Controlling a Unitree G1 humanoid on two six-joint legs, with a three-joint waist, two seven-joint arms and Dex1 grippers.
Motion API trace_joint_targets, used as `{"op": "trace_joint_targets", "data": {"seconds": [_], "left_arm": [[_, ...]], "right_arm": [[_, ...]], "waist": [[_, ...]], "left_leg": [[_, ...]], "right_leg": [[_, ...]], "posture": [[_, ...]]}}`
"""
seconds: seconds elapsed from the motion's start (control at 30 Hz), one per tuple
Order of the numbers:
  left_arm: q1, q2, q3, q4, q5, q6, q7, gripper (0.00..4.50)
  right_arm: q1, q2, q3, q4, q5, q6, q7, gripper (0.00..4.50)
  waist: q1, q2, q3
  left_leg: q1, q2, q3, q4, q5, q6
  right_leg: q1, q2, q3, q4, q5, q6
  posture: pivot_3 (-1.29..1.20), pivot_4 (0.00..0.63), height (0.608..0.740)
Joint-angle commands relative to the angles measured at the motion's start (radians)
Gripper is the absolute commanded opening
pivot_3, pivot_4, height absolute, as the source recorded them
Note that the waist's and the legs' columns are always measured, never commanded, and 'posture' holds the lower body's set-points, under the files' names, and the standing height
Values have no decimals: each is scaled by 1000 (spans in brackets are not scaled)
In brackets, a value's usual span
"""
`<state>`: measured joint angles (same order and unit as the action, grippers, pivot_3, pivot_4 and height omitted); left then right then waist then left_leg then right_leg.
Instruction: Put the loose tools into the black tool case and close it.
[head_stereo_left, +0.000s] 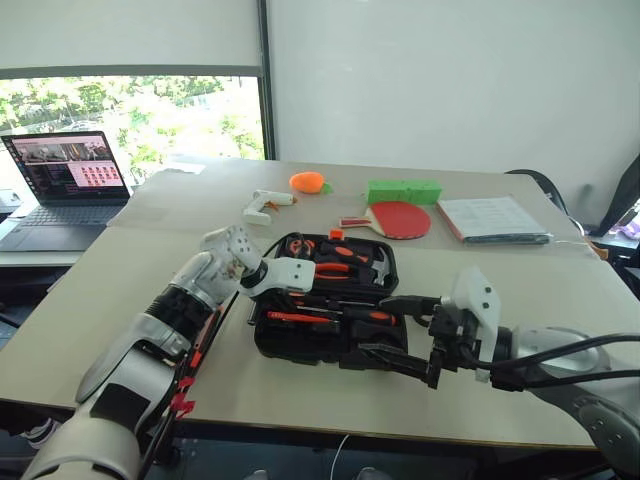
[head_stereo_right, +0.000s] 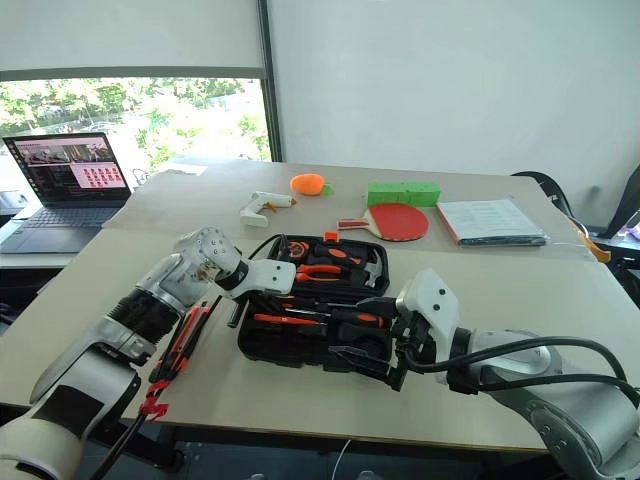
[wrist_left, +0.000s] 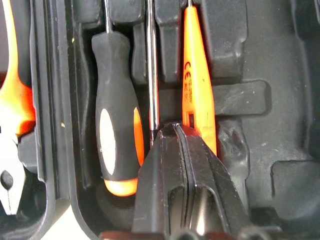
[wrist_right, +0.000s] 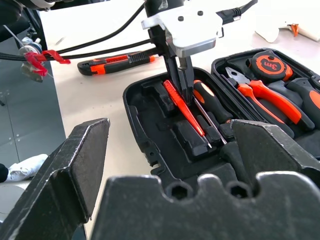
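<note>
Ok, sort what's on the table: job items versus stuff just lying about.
Job: black tool case, open; black-and-orange screwdriver in its slot; slim orange piece beside it; utility knife loose on the table.

Lying about: glue gun, red paddle, green block, laptop.

white-and-grey arms, black cables, black two-fingered left tool (wrist_right: 182, 82).

The left end effector (wrist_right: 184, 85) points steeply down with fingers pressed together, while the right end effector (head_stereo_left: 400, 330) is spread wide.
</note>
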<state>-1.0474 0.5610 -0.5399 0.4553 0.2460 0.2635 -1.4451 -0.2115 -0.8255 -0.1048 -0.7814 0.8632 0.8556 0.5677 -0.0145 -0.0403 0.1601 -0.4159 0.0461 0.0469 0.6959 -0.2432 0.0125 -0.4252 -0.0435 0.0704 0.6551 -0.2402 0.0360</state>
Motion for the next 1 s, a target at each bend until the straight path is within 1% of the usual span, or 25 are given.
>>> {"op": "trace_joint_targets", "data": {"seconds": [0.03, 0.27, 0.37, 0.73, 1.0], "left_arm": [[-48, 13, 49, -24, -24, 18, -20, 53], [2, 34, 43, -111, -27, 45, -46, 53], [29, 42, 33, -126, -5, 28, -26, 53], [97, 64, 20, -214, -4, 55, -27, 53], [112, 73, 13, -205, 22, 31, 5, 53]], "right_arm": [[-11, 2, -10, -11, -8, -28, 11, 4500], [-12, 3, -4, -7, -22, -31, 23, 4500], [-15, 5, -2, -7, -23, -30, 24, 4500], [-16, 14, 1, -7, -27, -27, 22, 4500], [-18, 27, 3, 3, -30, -29, 19, 4500]], "waist": [[0, 0, 0], [0, 0, 0], [0, 0, 0], [-1, 0, 0], [-1, 0, 0]], "left_leg": [[0, 0, 0, 0, 0, 0], [0, 0, 0, 0, 0, 0], [0, 0, 0, 0, 0, 0], [0, 0, 0, 0, 0, 0], [0, 0, 0, 0, 0, 0]], "right_leg": [[0, 0, 0, 0, 0, 0], [0, 0, 0, 0, 0, 0], [0, 0, 0, 0, 0, 0], [0, 0, 0, -1, 0, 0], [0, 0, 0, -1, 0, 0]], "posture": [[0, 150, 736], [0, 150, 736], [0, 150, 736], [0, 150, 736], [0, 150, 736]]}}
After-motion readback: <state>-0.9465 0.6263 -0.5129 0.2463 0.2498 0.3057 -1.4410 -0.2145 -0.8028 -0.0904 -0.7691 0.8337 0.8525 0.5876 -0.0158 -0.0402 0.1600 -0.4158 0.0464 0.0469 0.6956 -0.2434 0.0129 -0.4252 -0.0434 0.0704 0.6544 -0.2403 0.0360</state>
